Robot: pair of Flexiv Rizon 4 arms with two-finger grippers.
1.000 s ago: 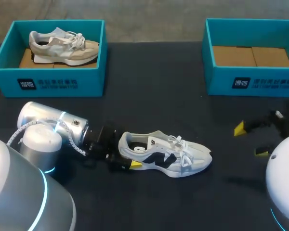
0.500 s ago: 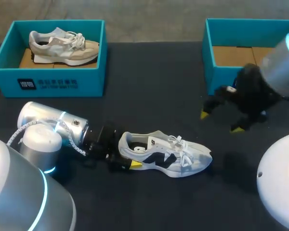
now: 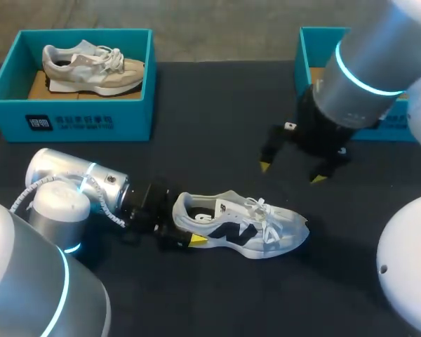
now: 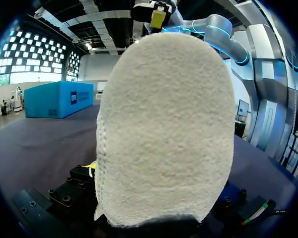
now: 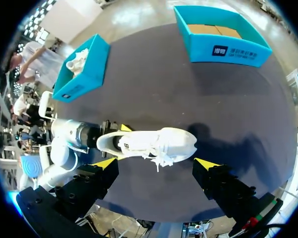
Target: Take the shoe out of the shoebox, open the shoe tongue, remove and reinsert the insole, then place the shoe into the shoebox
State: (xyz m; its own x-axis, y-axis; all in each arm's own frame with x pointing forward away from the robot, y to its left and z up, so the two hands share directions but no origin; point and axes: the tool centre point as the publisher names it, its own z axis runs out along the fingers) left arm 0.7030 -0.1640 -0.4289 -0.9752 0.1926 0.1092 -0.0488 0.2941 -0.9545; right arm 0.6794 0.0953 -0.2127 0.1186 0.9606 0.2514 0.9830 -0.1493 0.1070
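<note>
A white shoe (image 3: 242,228) with a navy mark lies on its sole on the dark table (image 3: 217,126), toe pointing right. My left gripper (image 3: 188,228) is shut on its heel, one yellow-tipped finger on each side. In the left wrist view the shoe's heel (image 4: 164,129) fills the picture. My right gripper (image 3: 291,173) hangs open above the table, just beyond the shoe's toe end. From the right wrist the shoe (image 5: 149,143) lies below and ahead of the right gripper (image 5: 155,163), whose fingers are spread wide. The empty teal shoebox (image 3: 312,116) stands at the back right, partly hidden by my right arm.
A second teal box (image 3: 70,123) at the back left holds a beige shoe (image 3: 91,67). Both boxes show from the right wrist: the empty box (image 5: 223,49) and the beige shoe's box (image 5: 82,74). Bare table lies between the boxes and in front of the shoe.
My right arm has swung in from the table's right edge toward the middle, its open gripper now near the shoe's toe. The left arm and the shoe have not moved.
</note>
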